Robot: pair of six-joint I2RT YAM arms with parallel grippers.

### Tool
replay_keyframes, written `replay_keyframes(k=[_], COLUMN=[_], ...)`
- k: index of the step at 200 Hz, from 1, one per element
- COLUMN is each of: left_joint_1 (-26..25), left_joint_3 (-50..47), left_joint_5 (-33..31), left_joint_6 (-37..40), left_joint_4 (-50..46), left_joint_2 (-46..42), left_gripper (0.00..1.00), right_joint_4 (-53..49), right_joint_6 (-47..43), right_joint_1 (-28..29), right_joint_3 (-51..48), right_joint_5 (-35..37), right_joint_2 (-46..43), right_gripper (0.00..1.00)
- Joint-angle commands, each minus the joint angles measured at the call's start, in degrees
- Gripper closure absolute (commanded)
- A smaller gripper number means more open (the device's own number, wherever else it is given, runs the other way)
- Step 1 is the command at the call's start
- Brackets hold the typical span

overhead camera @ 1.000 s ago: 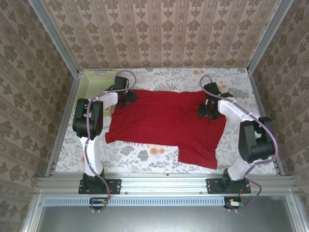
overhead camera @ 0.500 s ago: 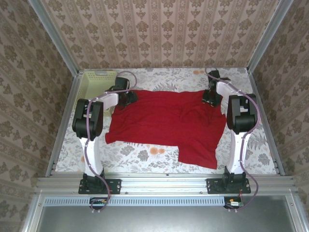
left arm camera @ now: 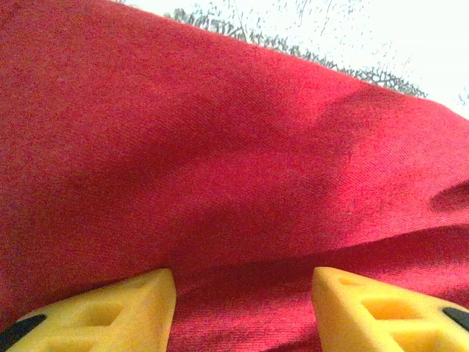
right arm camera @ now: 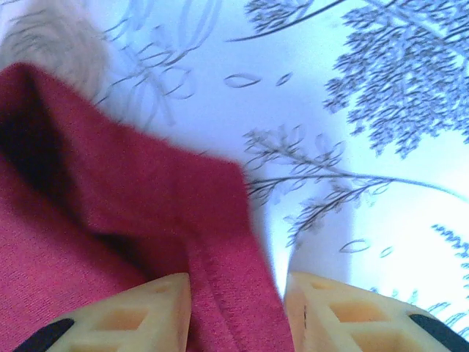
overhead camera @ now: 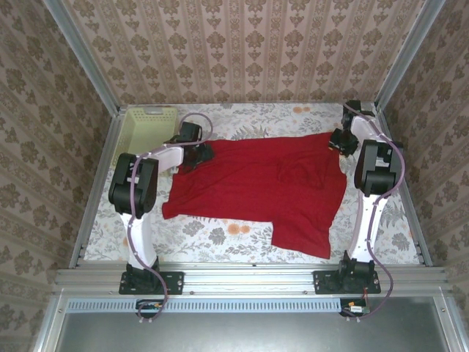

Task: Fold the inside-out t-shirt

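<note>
t-shirt (left arm camera: pixel 234 161) cut off by wrist frame edges, left end effector (left arm camera: pixel 242 304) fingertips cropped at bottom, cloth edge blurred in right wrist view

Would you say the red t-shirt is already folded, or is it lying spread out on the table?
Spread out. The t-shirt lies open and mostly flat across the floral table, one part trailing toward the near edge, with no tidy folded stack.

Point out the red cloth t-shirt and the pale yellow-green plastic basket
Red cloth t-shirt (overhead camera: pixel 256 187), top external view, middle of the spread fabric.
Pale yellow-green perforated plastic basket (overhead camera: pixel 146 125), top external view, inner floor near its far rim.
</note>
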Motion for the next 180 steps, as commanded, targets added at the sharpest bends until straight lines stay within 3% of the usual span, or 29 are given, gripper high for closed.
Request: replay_keyframes(k=[1, 25, 63, 99, 134, 180], left_joint_1=[-0.3, -0.6, -2.2, -6.3, -12.0, -9.9], left_joint_3=[-1.5, 2.6, 3.9, -7.1, -19.5, -33.0], left_joint_5=[-0.6, -5.4, -11.0, -12.2, -16.5, -18.8], left_joint_6=[-1.7, 1.9, 5.7, 4.3, 1.1, -3.2], left_joint_4=[-5.7, -12.5, -18.5, -19.3, -22.7, -26.2], left_joint_2=[-0.8, -3.7, -13.9, -24.6, -36.0, -49.2], left_gripper=[0.46, 0.42, 0.33, 0.31, 0.31, 0.32], right_joint_4=[-4.0, -2.1, 5.7, 8.7, 4.7, -2.0], right_joint_6=[-1.4, -2.7, -2.1, -1.1, 0.1, 7.0], right_joint_1=[-0.2, 0.8, 6.3, 14.9, 23.1, 33.2], right_joint_3=[3.0, -1.1, -21.3, -40.3, -51.2, -62.4], right_joint_5=[3.3, 2.6, 1.8, 3.6, 6.4, 9.3], right_joint_2=[0.4, -5.3, -24.3, -42.1, -56.3, -71.2], right_gripper=[0.58, 0.55, 0.48, 0.45, 0.43, 0.41])
